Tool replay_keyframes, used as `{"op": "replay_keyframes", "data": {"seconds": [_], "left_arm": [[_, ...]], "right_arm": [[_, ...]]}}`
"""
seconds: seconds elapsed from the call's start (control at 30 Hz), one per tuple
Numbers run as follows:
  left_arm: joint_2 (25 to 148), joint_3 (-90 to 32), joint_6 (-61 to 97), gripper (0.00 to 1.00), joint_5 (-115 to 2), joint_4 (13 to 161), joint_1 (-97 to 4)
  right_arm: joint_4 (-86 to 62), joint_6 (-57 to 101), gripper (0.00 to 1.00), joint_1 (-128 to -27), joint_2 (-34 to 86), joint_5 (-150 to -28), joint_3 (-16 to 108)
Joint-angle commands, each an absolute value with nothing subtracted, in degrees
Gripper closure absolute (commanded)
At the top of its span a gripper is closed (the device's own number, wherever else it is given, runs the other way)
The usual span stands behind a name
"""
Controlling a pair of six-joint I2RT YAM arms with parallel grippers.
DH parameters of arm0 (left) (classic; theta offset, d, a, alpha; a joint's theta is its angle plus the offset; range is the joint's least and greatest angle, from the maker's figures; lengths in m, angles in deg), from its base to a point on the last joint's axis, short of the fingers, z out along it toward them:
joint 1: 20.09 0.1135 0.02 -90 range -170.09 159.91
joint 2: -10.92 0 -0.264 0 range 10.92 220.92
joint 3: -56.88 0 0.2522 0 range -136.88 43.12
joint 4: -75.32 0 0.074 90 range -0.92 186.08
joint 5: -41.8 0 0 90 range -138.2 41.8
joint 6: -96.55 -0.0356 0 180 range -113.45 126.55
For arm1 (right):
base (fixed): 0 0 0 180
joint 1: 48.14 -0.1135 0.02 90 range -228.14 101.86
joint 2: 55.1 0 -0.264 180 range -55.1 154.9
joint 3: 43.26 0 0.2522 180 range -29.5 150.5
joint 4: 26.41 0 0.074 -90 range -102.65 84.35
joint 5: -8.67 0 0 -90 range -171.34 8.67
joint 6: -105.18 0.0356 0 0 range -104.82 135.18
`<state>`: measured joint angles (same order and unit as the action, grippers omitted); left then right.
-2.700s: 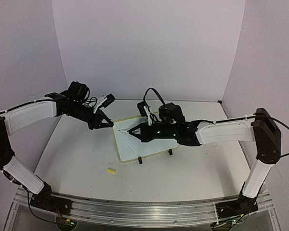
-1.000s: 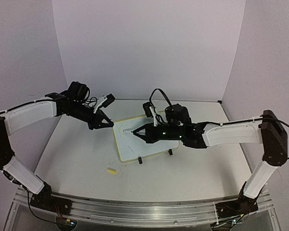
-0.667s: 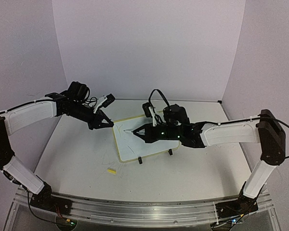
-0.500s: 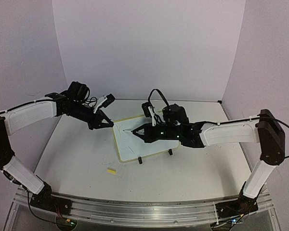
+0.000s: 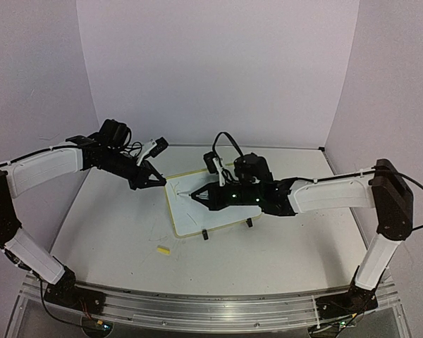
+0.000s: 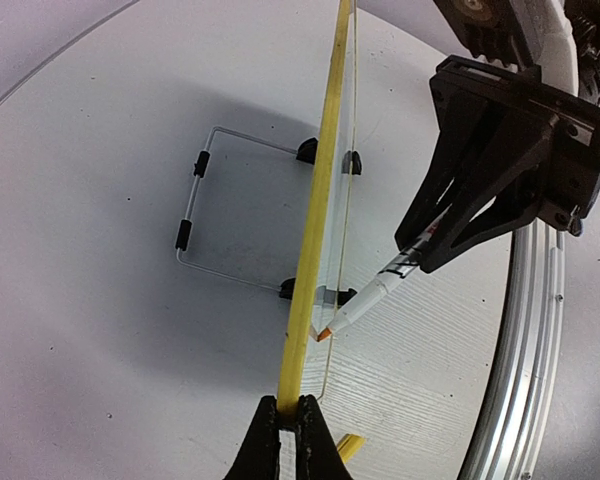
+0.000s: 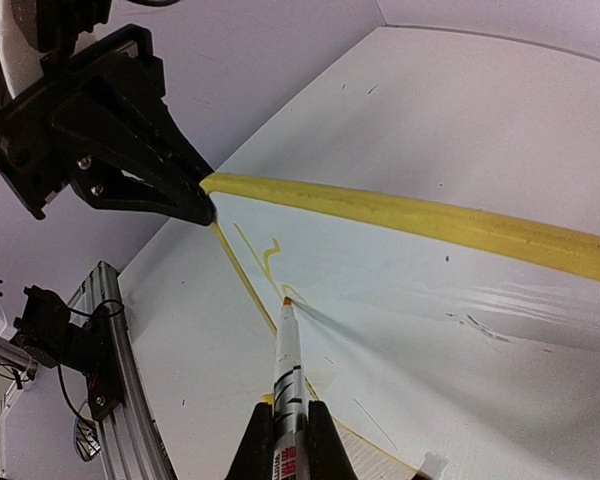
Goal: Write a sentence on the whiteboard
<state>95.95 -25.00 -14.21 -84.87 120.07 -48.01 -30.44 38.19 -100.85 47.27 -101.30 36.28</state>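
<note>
The whiteboard (image 5: 190, 215), a small glossy white panel with rounded corners and a thin pale-yellow rim, stands tilted on two black clip feet (image 5: 205, 234) and a thin wire stand (image 6: 195, 215). It sits near the middle of the tabletop (image 5: 106, 232), somewhat toward the far edge. The left pincer (image 6: 290, 418) is closed tight on the rim at the board's upper left corner, steadying it. The right pincer (image 7: 285, 425) is clamped on a slim white marker (image 7: 288, 350), whose orange-yellow tip appears to touch the board close to that corner. Of the sentence (image 7: 268, 255), only a few first yellow strokes show.

The hold on the rim is narrow, so a hard press from the marker could pivot the light board or rock it back on its stand. On so slick a surface the tip may skate and smear the letters. Ink this pale may barely read against white. The two pincers work very near each other, and a stroke carried toward the corner could bring them together. A small yellow piece (image 5: 163, 249), possibly a cap, lies between the board and the tabletop's near edge.
</note>
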Motion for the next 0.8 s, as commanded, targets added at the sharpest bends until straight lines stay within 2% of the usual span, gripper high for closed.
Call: {"op": "replay_keyframes", "data": {"seconds": [0.0,0.77], "left_arm": [[94.4,-24.9,-15.7,1.00,-83.6,119.7,-48.1],[94.4,-24.8,-15.7,1.00,-83.5,119.8,-48.1]], "right_arm": [[-30.0,38.4,1.00,-100.7,47.0,-99.0,34.5],[-29.9,37.0,1.00,-100.8,43.5,-96.6,37.0]]}}
